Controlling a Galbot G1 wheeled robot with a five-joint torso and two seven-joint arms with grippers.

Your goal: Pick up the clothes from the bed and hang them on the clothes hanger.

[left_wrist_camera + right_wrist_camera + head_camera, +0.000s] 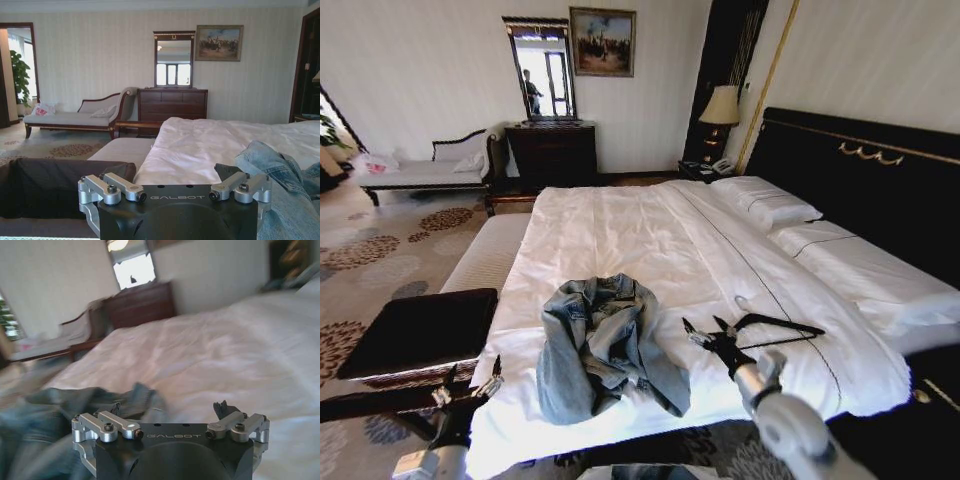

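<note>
Left pincer: my left gripper (470,385) hangs off the near left corner of the bed, fingers spread open and empty, level with the mattress edge — beside the dark-topped bench (415,330).

Right pincer: my right gripper (705,332) sits above the sheet near the foot edge, fingers apart and holding nothing, between the jacket and the hanger; in the right wrist view its open fingers (170,415) point across the sheet with denim (60,410) close beside them.

The clothes: the light blue denim jacket (605,345) lies crumpled in a heap on the bed, close to the foot edge and toward the left half; a fold of it (280,175) shows just beside my left pincer (175,187) in the left wrist view.

The clothes hanger: the thin black hanger (775,330) lies flat on the sheet near the foot edge, just to the right of my right pincer, its silver hook toward the jacket side.

The bed: white sheets (630,235) — pillows (770,205) along the right edge against the black headboard (865,175).

Far side: a chaise (430,170), a dark dresser (552,152) with mirror (542,70), and a lamp (722,105) stand by the far wall.
</note>
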